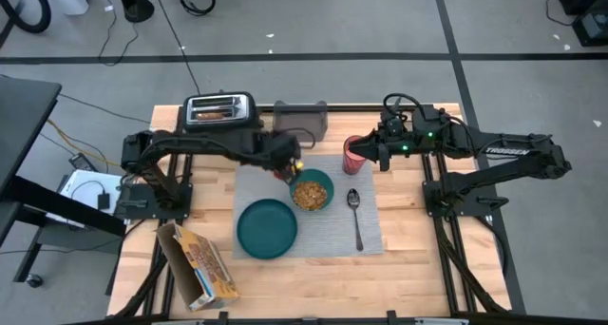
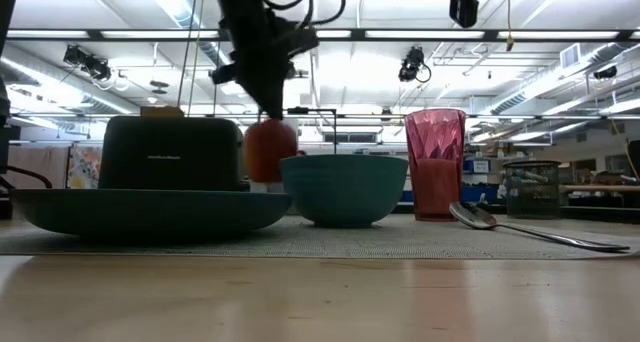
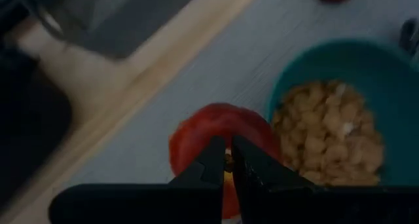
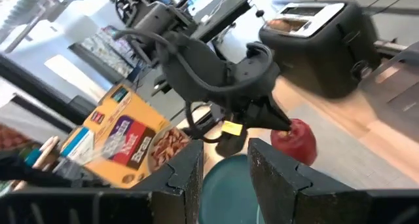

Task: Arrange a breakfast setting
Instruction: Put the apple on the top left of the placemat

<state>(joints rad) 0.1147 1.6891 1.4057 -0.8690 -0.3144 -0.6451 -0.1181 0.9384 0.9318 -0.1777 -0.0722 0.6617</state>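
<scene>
left gripper [image 3: 228, 160]: my jaws pinched on the apple [image 3: 219, 135] by its top, hanging it above the placemat [image 1: 370, 211], just beside the cereal bowl [image 1: 312, 190] | right gripper [image 1: 378, 157]: by the red cup [image 1: 353, 155], fingers slightly apart, holding nothing | plate [image 1: 267, 228], spoon [image 1: 355, 216] on the placemat

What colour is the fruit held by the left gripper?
Red. The fruit shows best in the left wrist view, pinched by the left gripper.

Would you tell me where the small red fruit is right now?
The red fruit hangs from the left tool, above the placemat beside the bowl.
</scene>
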